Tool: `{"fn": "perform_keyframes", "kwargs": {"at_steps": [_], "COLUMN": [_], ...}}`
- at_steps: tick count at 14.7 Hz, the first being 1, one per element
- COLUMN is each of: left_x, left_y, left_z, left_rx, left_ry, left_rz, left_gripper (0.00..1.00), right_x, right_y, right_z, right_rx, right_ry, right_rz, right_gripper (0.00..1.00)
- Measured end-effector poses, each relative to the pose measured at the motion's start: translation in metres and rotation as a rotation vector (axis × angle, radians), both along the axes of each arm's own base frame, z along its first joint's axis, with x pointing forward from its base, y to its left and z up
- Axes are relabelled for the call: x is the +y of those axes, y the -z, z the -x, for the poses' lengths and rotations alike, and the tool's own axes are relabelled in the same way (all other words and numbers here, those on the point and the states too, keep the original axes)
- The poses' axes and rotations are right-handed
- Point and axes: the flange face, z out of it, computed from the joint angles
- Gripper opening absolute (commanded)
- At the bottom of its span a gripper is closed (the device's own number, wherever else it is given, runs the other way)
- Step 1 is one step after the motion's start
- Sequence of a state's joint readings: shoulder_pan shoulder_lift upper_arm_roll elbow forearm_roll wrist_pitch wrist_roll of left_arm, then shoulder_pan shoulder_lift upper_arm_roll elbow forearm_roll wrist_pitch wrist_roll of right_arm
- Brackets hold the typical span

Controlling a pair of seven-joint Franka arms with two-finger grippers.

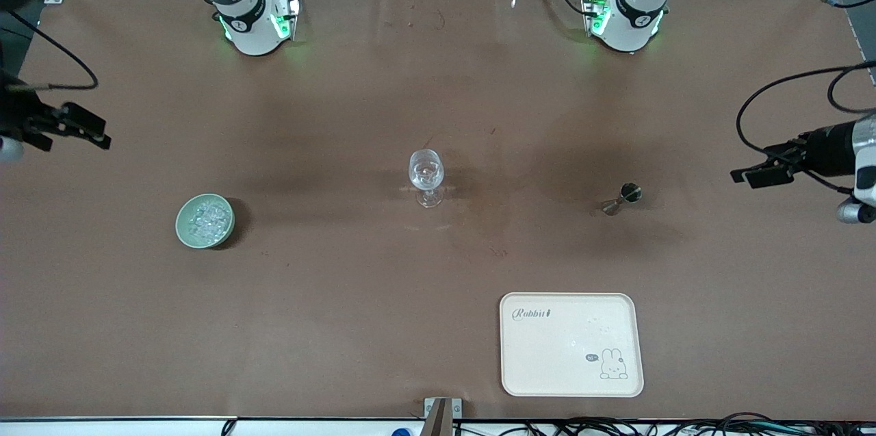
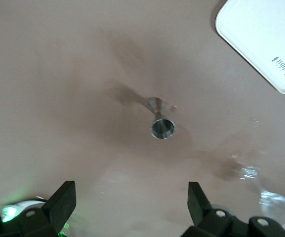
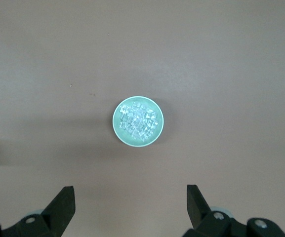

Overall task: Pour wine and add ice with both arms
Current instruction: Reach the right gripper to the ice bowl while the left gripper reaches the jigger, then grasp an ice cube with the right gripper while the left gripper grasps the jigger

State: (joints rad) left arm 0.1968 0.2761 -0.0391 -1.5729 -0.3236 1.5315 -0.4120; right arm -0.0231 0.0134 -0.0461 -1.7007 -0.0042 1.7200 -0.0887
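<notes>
**Both grippers held high and wide apart, ice heaped in its bowl**

The right gripper hangs in the air over the bare brown table at the right arm's end, its arm moving. In the right wrist view its two black fingers stand well apart with nothing between them, and the bowl lies on the cloth below.

The green bowl sits on the table toward the right arm's end, nearer to the front camera than the right arm's base. The ice fills it in a glinting pile of small clear cubes, all of them inside the rim; the right wrist view shows the same heap in the pale green dish.

At the middle of the table stands the wine glass, upright on its stem and clear.

Toward the left arm's end, a small metal jigger stands on the cloth, well apart from the glass. The left wrist view looks into its open upper cup.

A cream tray printed with a rabbit lies flat, nearer to the front camera than the jigger.

The left gripper hangs over the table's edge at the left arm's end, also moving, fingers spread wide and holding nothing.
</notes>
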Motion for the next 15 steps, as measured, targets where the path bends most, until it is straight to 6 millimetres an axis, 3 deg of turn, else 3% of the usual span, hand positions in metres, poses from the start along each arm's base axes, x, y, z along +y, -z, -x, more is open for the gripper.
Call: {"fn": "perform_keyframes", "kwargs": {"at_steps": [6,10,12,15], "left_x": [0.046,0.043,0.043,0.042], "left_y": [0.119,0.169,0.195,0.224], "left_z": [0.001,0.007,0.013,0.016], "left_rx": [0.127,0.212,0.258,0.302], "left_ry": [-0.249,-0.332,-0.36,-0.397], "left_rz": [0.267,0.382,0.415,0.461], "left_gripper": [1.0,0.98,0.98,0.95], "right_x": [-0.002,-0.007,-0.009,-0.009], "right_y": [0.117,0.204,0.234,0.259], "right_z": [-0.044,-0.052,-0.052,-0.052], "right_rx": [0.073,0.041,0.059,0.078], "right_ry": [0.0,0.005,0.007,0.007], "right_rz": [0.003,0.01,0.011,0.011], "right_gripper": [0.97,0.96,0.94,0.93]}}
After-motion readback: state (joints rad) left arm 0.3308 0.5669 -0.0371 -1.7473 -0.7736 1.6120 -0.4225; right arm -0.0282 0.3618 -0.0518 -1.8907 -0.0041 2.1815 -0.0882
